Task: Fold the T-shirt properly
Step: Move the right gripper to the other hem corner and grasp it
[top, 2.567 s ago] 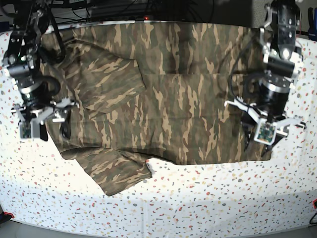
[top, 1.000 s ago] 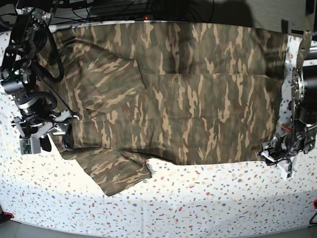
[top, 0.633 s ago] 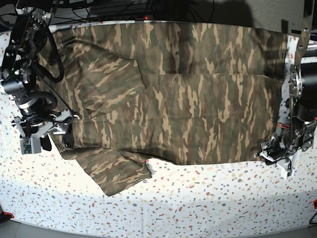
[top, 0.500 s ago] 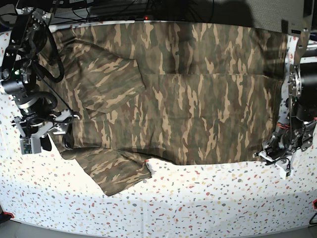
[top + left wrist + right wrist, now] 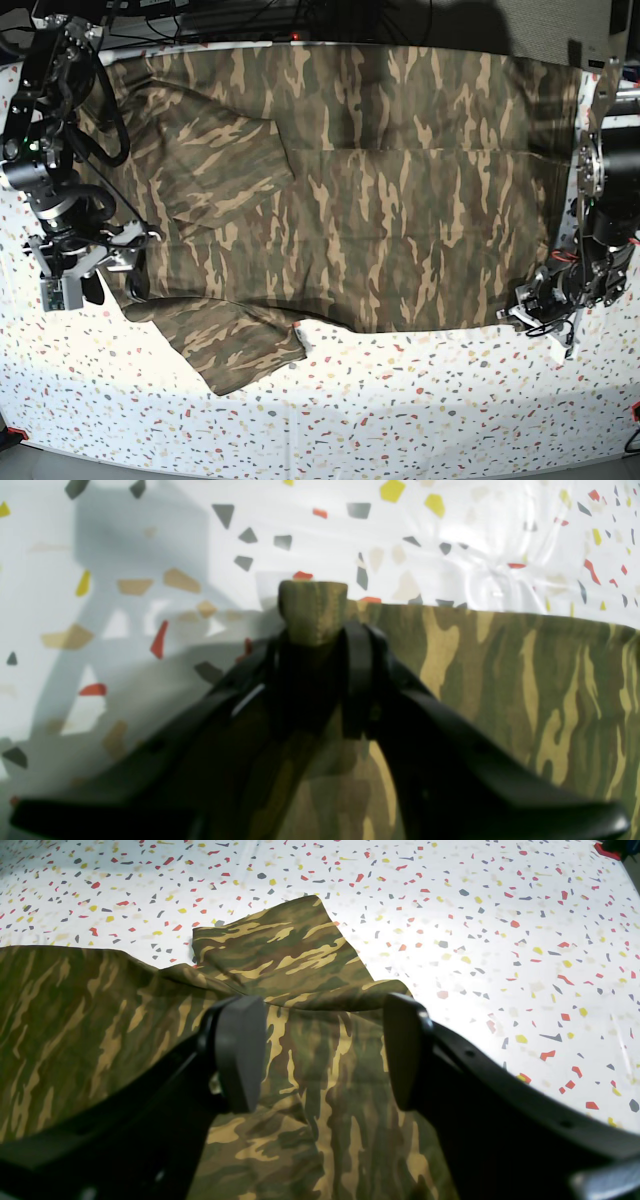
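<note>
T-shirt: the camouflage T-shirt (image 5: 340, 190) lay spread flat across the far half of the bench (image 5: 420, 410), reaching almost from one side edge to the other; one sleeve (image 5: 235, 345) stuck out from its near edge toward the front, on the base view's left.

Bench: white, speckled with red, yellow and grey chips, bare along the near side.

Left gripper: the left gripper (image 5: 312, 630) sat low at the shirt's near corner on the base view's right, down at bench level.

Left fingers: the two black fingers (image 5: 357, 680) were drawn close together with a bunched fold of camouflage cloth between them; a small tab of the hem stood up past the tips, against the white bench. They were pinching the T-shirt's corner. To the right of the fingers in the left wrist view, the hem ran on flat along the bench.

Right gripper: the right gripper (image 5: 320, 1050) hung over the shirt on the base view's left, near where the sleeve joined the body.

Right fingers: the two fingers (image 5: 240, 1050) were spread wide, with nothing between them. Camouflage cloth lay below the gap, the folded sleeve just beyond the tips; the pads were well clear of the cloth.
</note>
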You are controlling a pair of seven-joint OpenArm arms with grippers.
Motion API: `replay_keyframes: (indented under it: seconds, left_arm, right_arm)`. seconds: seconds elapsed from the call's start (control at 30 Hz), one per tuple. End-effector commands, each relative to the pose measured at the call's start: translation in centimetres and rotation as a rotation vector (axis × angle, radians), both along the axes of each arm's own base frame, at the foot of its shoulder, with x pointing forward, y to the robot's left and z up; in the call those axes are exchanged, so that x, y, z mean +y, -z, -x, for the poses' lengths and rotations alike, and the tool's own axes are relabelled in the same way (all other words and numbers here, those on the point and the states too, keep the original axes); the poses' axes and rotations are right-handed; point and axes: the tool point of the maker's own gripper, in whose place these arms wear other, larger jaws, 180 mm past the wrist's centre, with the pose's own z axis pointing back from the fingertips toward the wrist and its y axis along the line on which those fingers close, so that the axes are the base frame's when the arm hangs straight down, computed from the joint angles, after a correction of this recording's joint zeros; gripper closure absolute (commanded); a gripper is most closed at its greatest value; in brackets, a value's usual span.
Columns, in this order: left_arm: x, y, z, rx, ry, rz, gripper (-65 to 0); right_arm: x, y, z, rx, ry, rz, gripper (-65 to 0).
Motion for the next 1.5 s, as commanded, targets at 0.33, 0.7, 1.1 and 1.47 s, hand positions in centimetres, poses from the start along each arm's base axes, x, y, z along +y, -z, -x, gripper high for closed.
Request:
replay_keyframes:
  seconds: [0.33,0.7,1.1,1.47]
  left_arm:
    - [0.4,-2.3,-2.0,-0.103,-0.013,0.0,0.0]
    - [0.3,-2.0,-1.7,-0.08,-0.004,-0.002,0.0]
    - [0.2,-1.6,-1.3,-0.053,0.005,-0.003,0.0]
    - [0.2,-1.6,-1.3,-0.054,0.004,-0.003,0.0]
  right_arm:
    - [-3.2,-2.5,-5.6,-0.116,0.071,-0.027,-32.5]
    - [-8.5,4.5,-11.8,0.15,0.215,-0.102,-32.5]
    - [-7.7,6.8,-14.9,0.212,0.09,-0.112,-32.5]
    - [-10.4,9.0,-14.8,0.311,0.172,0.151,-32.4]
